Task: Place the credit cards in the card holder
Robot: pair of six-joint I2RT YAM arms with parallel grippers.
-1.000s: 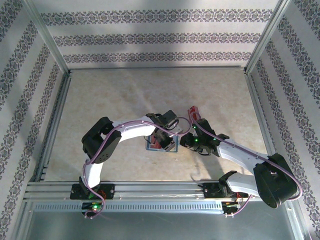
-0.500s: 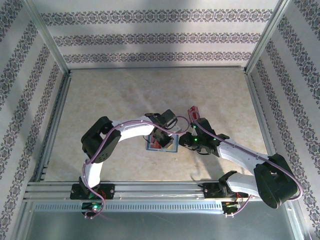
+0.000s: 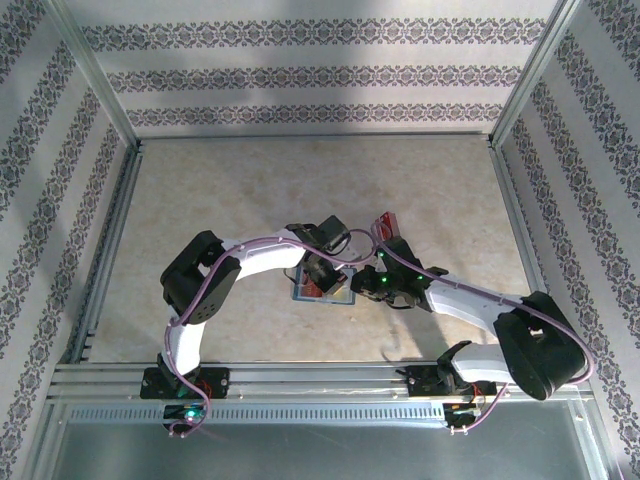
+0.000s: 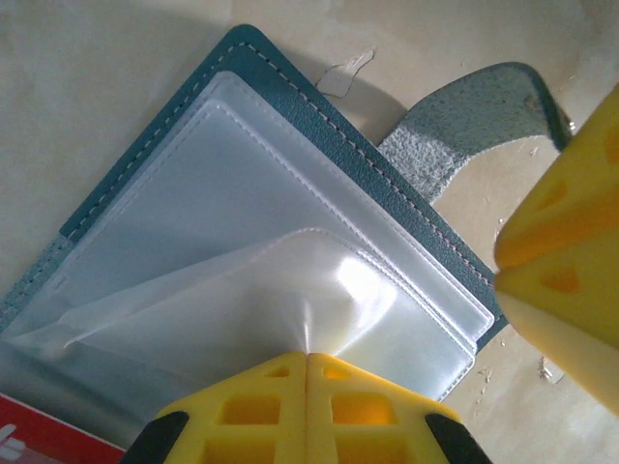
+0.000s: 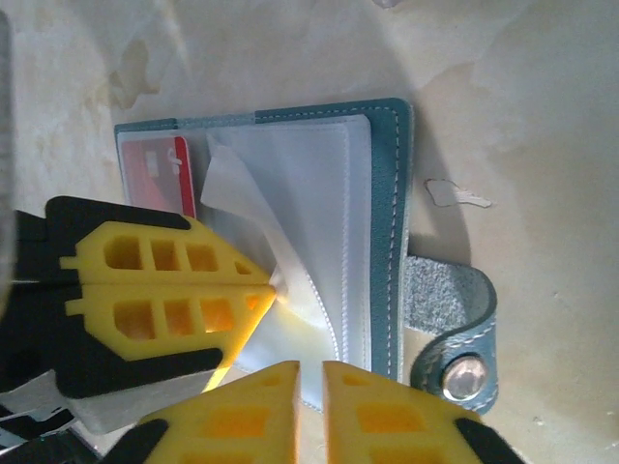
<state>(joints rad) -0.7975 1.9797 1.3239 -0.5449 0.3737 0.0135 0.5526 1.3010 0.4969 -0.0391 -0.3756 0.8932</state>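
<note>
**Just below centre of the overhead frame: both grippers meet at the open card holder**

Across the overhead view spreads the pale, mottled table (image 3: pixel 200 200), walled by patterned panels. The left arm (image 3: pixel 255 258) curves in from lower left and the right arm (image 3: pixel 470 302) from lower right. Their wrists come together just below the middle of the frame.

Under them the card holder (image 5: pixel 395 193) lies opened flat on the table, teal cover down and clear pockets up. In the right wrist view it fills the upper middle of the frame. Its strap (image 5: pixel 450 319) curls out at the lower right and ends in a metal snap (image 5: pixel 466 377).

The left gripper (image 4: pixel 308 356) has its yellow fingers pressed together on one pocket leaf (image 4: pixel 290 290), pinching it and lifting it into a peak above the leaves beneath.

The right gripper (image 5: pixel 309 365) sits at the holder's edge at the bottom of its own frame. Its fingers are almost together with a thin slit between them. Whether they nip the edge of the holder I cannot tell.

One red credit card (image 5: pixel 155 174) lies in the holder's other half, at the upper left of the right wrist view and partly covered by the left gripper.
</note>
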